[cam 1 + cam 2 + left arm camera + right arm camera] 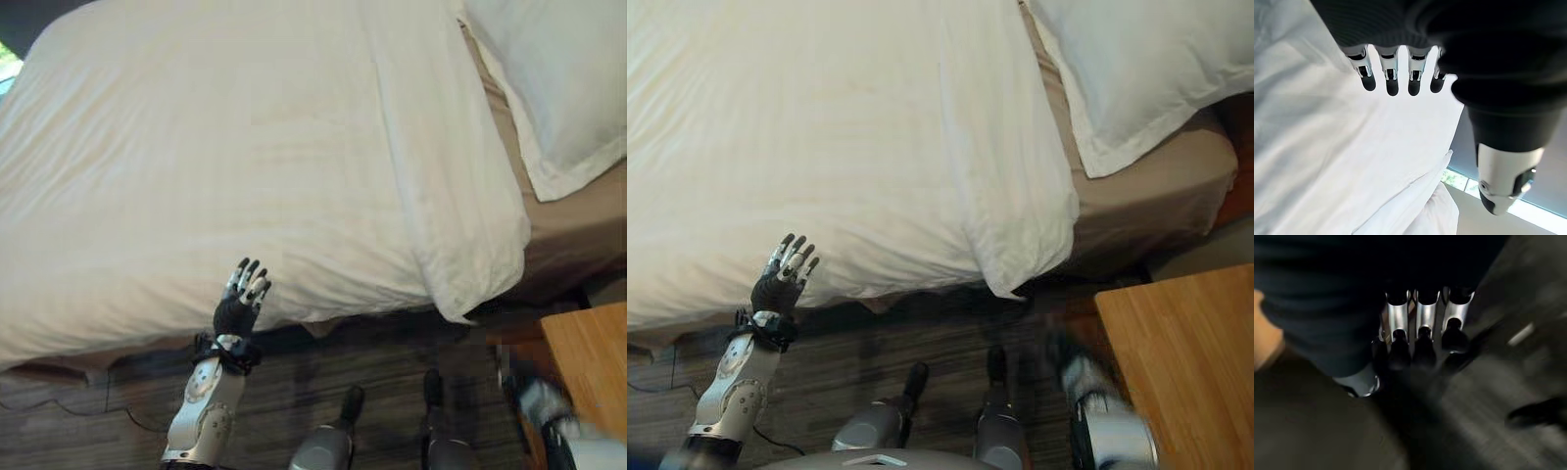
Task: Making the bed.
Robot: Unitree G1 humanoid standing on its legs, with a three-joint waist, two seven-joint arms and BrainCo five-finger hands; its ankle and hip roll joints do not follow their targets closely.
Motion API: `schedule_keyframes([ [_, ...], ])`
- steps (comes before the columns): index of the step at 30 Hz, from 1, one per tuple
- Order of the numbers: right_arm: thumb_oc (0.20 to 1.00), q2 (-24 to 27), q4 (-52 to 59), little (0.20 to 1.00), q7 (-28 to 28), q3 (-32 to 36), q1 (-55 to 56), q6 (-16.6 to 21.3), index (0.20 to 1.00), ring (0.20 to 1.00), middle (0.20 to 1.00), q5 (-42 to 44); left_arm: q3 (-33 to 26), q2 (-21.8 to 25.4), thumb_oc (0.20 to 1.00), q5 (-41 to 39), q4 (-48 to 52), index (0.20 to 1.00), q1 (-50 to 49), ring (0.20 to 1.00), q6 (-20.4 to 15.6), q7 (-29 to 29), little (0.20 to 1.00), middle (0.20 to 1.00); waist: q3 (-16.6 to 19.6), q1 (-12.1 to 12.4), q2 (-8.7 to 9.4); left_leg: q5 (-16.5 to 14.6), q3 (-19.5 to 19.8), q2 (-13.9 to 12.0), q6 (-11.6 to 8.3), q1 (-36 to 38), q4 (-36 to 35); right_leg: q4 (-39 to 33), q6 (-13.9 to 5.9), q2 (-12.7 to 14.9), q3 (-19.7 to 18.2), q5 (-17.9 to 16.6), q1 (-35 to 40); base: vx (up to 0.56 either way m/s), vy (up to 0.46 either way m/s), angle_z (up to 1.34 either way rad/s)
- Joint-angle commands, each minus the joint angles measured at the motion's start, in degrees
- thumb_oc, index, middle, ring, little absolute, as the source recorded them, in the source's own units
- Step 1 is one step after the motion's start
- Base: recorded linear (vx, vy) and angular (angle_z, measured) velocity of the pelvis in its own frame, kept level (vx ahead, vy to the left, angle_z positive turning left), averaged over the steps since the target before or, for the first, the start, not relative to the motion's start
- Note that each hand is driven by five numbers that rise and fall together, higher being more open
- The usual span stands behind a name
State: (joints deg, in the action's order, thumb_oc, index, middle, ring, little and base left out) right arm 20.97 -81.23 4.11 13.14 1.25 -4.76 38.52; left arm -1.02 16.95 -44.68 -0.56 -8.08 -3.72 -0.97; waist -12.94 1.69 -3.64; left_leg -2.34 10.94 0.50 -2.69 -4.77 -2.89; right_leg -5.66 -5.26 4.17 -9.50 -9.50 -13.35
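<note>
A white duvet [245,157] lies spread over the bed, and its front edge hangs over the side towards me. Its corner [460,294] droops at the right front. A white pillow [558,88] rests at the head of the bed, upper right, on the tan sheet [578,235]. My left hand [240,299] is raised just in front of the duvet's hanging edge, fingers [1392,81] straight and holding nothing. In the left wrist view the duvet [1352,156] spreads past them. My right hand [1097,411] is low at the right, over the floor, blurred, its fingers [1420,333] relaxed and empty.
A wooden bedside table [1185,362] stands at the lower right, close to my right hand. Dark wood floor [323,362] runs along the bed's side. A bright window strip [1528,210] shows beyond the bed in the left wrist view.
</note>
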Motion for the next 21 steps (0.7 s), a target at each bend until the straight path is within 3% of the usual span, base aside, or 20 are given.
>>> schedule_keyframes([
  [1,0.2,2.68,1.72,0.2,0.42,0.2,-6.4,1.98,0.2,0.2,0.2,0.23,-1.74,-0.81,1.0,1.26,0.82,1.0,2.45,1.0,-2.49,1.82,1.0,1.0,0.66,-1.41,-0.31,6.99,0.56,2.54,1.22,-1.9,-2.11,0.66,0.49,-2.99,0.82,3.38,5.71,0.04,0.014,-0.52],
  [5,0.2,5.02,11.92,0.2,-1.12,0.73,-4.5,4.69,0.2,0.2,0.2,-0.83,-2.24,-0.48,1.0,2.61,-0.45,1.0,2.52,1.0,-2.46,1.5,1.0,1.0,1.98,-3.02,0.68,6.43,-0.54,2.11,1.14,-0.79,-2.11,0.66,0.38,-3.01,-0.16,3.35,6.48,0.02,0.015,-0.26],
  [6,0.225,6.82,28.81,0.225,-4.1,2.73,-2.28,7.5,0.225,0.225,0.225,-2.71,-2.03,-0.24,1.0,5.41,-2.15,1.0,2.55,1.0,-1.64,1.08,1.0,1.0,2.87,-4.35,0.97,5.69,-1.24,1.85,1.2,0.47,-2.11,0.77,0.23,-3.07,-0.83,3.6,7.46,0.02,0.02,-0.14],
  [7,0.677,6.59,32.65,0.677,-5.25,3.08,-1.48,8.21,0.677,0.677,0.677,-3.69,-1.71,-0.01,1.0,6.24,-2.92,1.0,2.58,1.0,-1.11,1.38,1.0,1.0,3.54,-4.6,1.09,5.76,-1.34,1.86,1.14,0.65,-2.11,0.76,0.19,-2.99,-0.83,3.35,7.66,0.02,0.027,-0.08],
  [8,1.0,6.9,40.03,1.0,-6.22,3.85,-1.3,8.86,1.0,1.0,1.0,-4.79,-0.43,0.75,1.0,8.09,-4.81,1.0,2.56,1.0,-0.16,2.25,1.0,1.0,4.16,-5.13,1.07,5.62,-1.58,1.74,1.13,1.21,-2.11,0.86,0.15,-3.05,-0.91,3.38,8.16,0.01,0.011,-0.11],
  [10,1.0,6.86,40.1,1.0,-6.24,3.89,-1.25,8.83,1.0,1.0,1.0,-4.81,-0.41,0.77,1.0,8.09,-4.82,1.0,2.56,1.0,-0.17,2.25,1.0,1.0,4.23,-5.1,1.09,5.65,-1.59,1.74,1.13,1.13,-2.11,0.85,0.15,-3.04,-0.91,3.36,8.08,0.02,0.014,-0.06],
  [11,1.0,6.77,53.49,1.0,-6.9,5.04,-0.12,9.92,1.0,1.0,1.0,-9.78,0.95,3.26,1.0,14.4,-6.49,1.0,1.59,1.0,1.86,4.54,1.0,1.0,6.43,-6.03,0.76,5.01,-2.35,1.52,1.24,2.75,-2.11,1.22,0.13,-3.01,-0.77,3.66,9.31,0.04,0.021,0.2],
  [15,1.0,3.41,69.98,1.0,-4.89,3.66,4.4,9.76,1.0,1.0,1.0,-20.16,2.92,0.25,1.0,15.89,-8.84,1.0,-0.5,1.0,3.86,6.72,1.0,1.0,9.27,-6.66,0.5,4.23,-2.74,1.51,1.73,5.96,-2.11,3.38,0.54,-3.32,-1.21,5.3,11.79,0.01,0.015,0.02],
  [21,1.0,-0.7,72.59,1.0,-1.71,-5.25,7.6,8.79,1.0,1.0,1.0,-21.61,8.51,-3.01,1.0,16.9,-8.42,1.0,-3.74,1.0,4.73,8.22,1.0,1.0,11.2,-6.39,0.61,3.97,-2.76,1.83,2.58,8.51,-2.11,3.92,0.85,-3.52,-0.86,6.05,14.25,0.0,-0.001,-0.02],
])
